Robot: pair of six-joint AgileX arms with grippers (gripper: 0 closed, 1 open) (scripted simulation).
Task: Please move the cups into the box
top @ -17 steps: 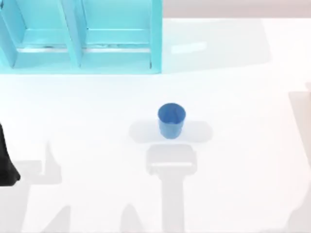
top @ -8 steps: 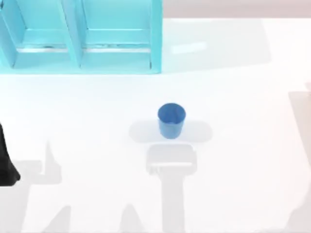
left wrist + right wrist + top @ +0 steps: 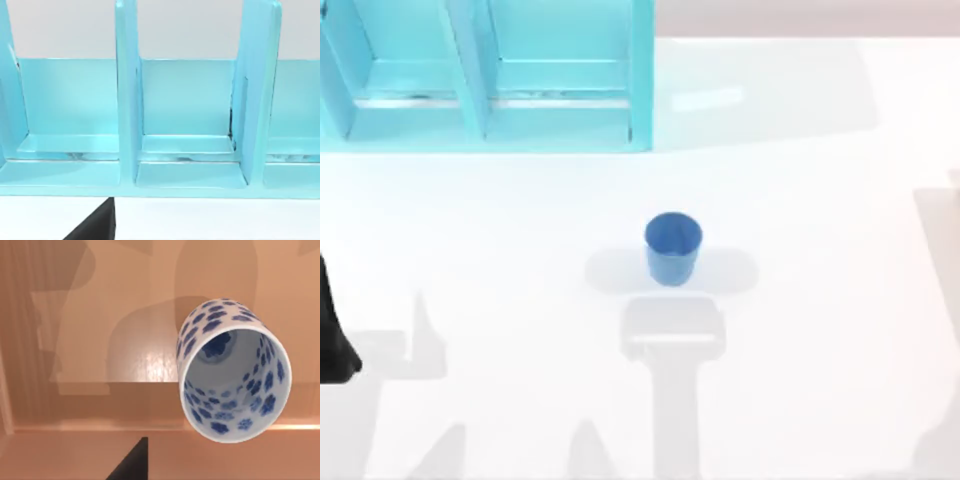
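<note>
Two cups are visible. One plain blue tapered cup [image 3: 672,247] stands upright near the middle of the white worktop [image 3: 800,300], well apart from the light-blue compartmented shelf unit [image 3: 485,75] at the far left. One white cup with dark-blue flowers [image 3: 232,371] sits inside a tan-walled box [image 3: 75,365], mouth toward the right wrist camera. Whether either hand is released or clenched I cannot tell.
</note>
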